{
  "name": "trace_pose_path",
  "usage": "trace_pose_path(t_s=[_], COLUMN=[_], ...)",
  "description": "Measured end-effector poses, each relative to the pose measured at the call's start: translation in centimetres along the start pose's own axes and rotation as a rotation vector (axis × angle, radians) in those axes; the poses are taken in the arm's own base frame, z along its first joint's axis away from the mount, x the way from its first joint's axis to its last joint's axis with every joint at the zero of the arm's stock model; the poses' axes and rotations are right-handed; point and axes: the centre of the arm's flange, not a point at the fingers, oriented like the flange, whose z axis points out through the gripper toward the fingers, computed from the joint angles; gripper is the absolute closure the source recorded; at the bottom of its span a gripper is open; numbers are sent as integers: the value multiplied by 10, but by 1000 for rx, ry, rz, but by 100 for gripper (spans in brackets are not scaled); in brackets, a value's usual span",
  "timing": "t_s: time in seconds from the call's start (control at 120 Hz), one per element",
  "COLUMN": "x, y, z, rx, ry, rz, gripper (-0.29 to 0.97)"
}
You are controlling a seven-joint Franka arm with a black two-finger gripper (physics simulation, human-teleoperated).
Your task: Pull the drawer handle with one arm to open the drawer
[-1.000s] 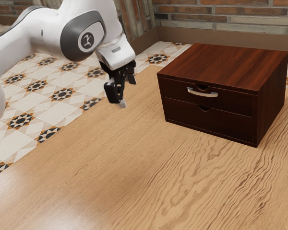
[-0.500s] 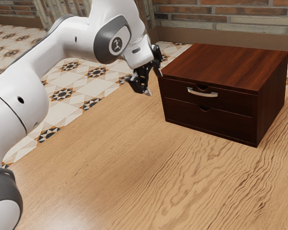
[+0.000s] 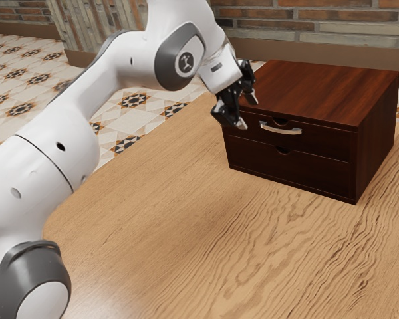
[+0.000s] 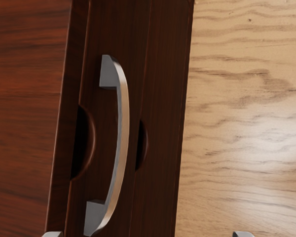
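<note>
While our tool (image 3: 243, 113) hangs wide open beside the cabinet (image 3: 319, 86) corner | handle (image 3: 280, 128) sits apart on the shut top drawer (image 3: 319, 139) | we should centre the tool across its bar, close firmly, pull straight out.

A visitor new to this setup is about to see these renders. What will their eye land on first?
The dark reddish-brown wooden two-drawer cabinet stands out on the pale wood-grain table, at the exterior view's right. The white-and-grey robot arm reaches in from that view's left, its black two-finger tool open at the cabinet's front corner. The curved silver metal handle on the upper drawer sits just beyond it, untouched.
</note>
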Motion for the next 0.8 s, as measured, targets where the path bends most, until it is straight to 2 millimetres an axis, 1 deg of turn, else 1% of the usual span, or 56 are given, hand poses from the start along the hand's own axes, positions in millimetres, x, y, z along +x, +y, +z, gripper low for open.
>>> trace_pose_path(t_s=[0.075,0.2,0.408,0.508,0.583,0.725,0.8], x=[7,5,-1,8,13,15,14], y=[-1,-1,-4,-3,-2,-1,-1], z=[13,30,39,44,56,69,71], rx=[-6,-13,1,2,-7,-16,-15], ry=[14,17,15,31,46,56,58], rz=[11,13,20,34,39,41,42], gripper=[29,34,41,43,44,45,50])
